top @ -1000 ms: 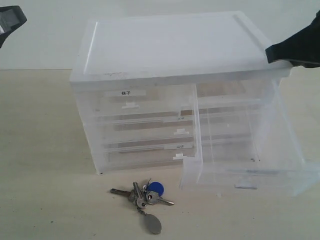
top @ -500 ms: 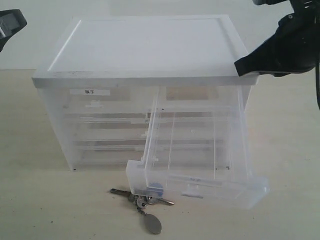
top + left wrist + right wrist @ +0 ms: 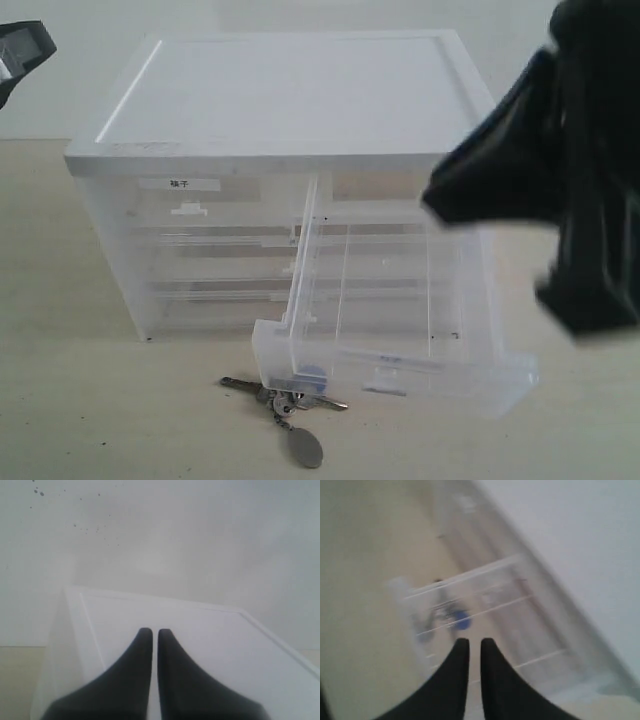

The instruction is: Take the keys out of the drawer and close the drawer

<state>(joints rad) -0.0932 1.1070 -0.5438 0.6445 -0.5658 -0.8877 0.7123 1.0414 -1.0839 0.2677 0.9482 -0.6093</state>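
Note:
The keys (image 3: 285, 399) lie on the table in front of the cabinet, silver with a grey oval tag (image 3: 306, 450). Their blue cap (image 3: 312, 376) shows through the drawer's front corner. The drawer (image 3: 420, 372), translucent with a white tab handle (image 3: 385, 383), is pulled far out of the cabinet's right half and looks empty. My right arm (image 3: 545, 180) hangs blurred over the drawer's right side. My right gripper (image 3: 475, 641) is starting to open, above the drawer (image 3: 485, 600), with the blue cap (image 3: 462, 621) just beyond. My left gripper (image 3: 151, 630) is shut in the air to the left of the cabinet.
The white-topped cabinet (image 3: 290, 95) holds several more translucent drawers on its left half, the top one (image 3: 190, 205) with a bold label. Beige table (image 3: 90, 420) spreads around it. My left arm (image 3: 20, 50) shows at the far upper left corner.
The cabinet has swung to the left, and its open drawer front now covers part of the keys. My right arm has moved in front of the cabinet's right corner.

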